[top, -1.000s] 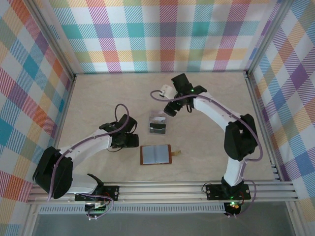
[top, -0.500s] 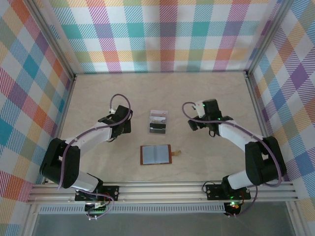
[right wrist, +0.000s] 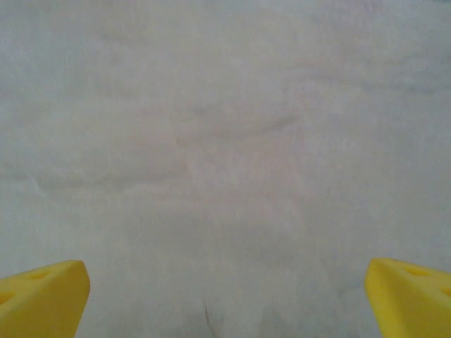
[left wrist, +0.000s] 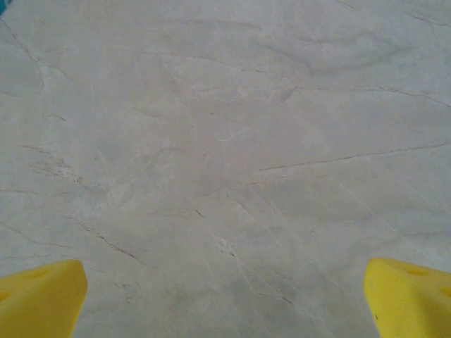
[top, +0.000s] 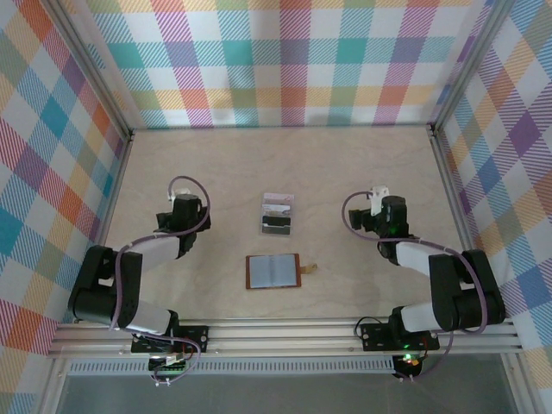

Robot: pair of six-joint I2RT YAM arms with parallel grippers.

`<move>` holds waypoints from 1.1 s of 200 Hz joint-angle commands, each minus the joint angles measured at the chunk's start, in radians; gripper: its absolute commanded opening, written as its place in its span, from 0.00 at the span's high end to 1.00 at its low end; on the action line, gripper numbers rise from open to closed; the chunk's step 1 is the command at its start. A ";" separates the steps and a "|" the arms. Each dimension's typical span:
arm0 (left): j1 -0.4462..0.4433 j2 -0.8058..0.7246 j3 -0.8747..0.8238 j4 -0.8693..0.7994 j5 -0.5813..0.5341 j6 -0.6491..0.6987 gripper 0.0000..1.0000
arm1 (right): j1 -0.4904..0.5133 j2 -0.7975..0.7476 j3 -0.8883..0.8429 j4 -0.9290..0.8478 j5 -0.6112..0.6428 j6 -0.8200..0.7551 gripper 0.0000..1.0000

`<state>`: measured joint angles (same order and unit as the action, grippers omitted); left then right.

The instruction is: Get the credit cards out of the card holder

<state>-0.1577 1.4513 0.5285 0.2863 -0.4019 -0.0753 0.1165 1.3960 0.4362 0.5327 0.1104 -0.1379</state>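
credit cards point(top: 277, 215), two, one card holder point(top: 272, 271), lying open

Bare table point(top: 224, 164) lies all around the card holder point(top: 273, 271) and the credit cards point(top: 277, 214) — with a narrow strip between them. The left gripper point(top: 179, 211) and right gripper point(top: 384, 210) stand well off to either side.

Bright, even, diffuse light with faint soft shadows; sharp overhead view, softly blurred, washed-out right wrist close-up.
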 commanded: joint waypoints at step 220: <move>0.078 0.110 -0.111 0.522 0.275 0.103 0.00 | -0.104 0.141 -0.021 0.291 -0.140 0.136 0.00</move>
<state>-0.0765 1.5646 0.4221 0.7658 -0.1421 0.0166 0.0116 1.5291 0.4183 0.7849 -0.0124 -0.0109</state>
